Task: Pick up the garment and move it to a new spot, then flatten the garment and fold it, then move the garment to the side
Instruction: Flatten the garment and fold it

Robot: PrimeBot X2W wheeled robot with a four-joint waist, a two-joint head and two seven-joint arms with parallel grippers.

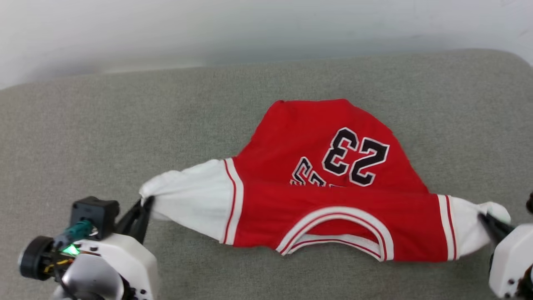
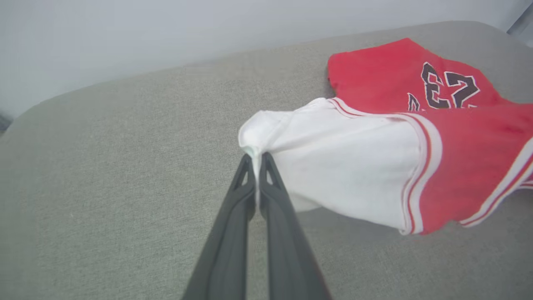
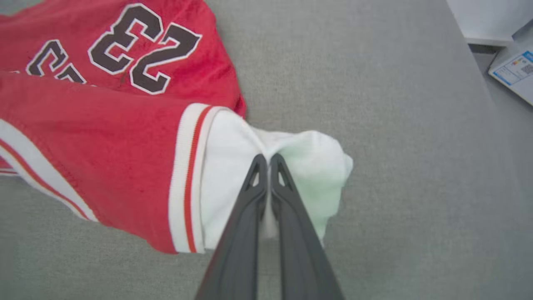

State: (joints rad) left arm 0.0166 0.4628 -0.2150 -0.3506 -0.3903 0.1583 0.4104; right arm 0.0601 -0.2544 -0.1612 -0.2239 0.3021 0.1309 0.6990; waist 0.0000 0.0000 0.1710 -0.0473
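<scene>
The garment (image 1: 316,183) is a red jersey T-shirt with white sleeves and a black "23", stretched sideways across a grey padded surface, its neckline toward me. My left gripper (image 1: 146,203) is shut on the end of the white sleeve at the left, and the left wrist view shows its tips (image 2: 257,157) pinching that sleeve (image 2: 333,158). My right gripper (image 1: 485,217) is shut on the white sleeve at the right, its tips (image 3: 268,158) closed on bunched white cloth (image 3: 308,166). The garment (image 3: 104,137) hangs slightly lifted between the two grips.
The grey padded surface (image 1: 125,125) reaches to a pale wall (image 1: 250,29) at the back. In the right wrist view a white object with a blue label (image 3: 514,71) lies beyond the surface's edge.
</scene>
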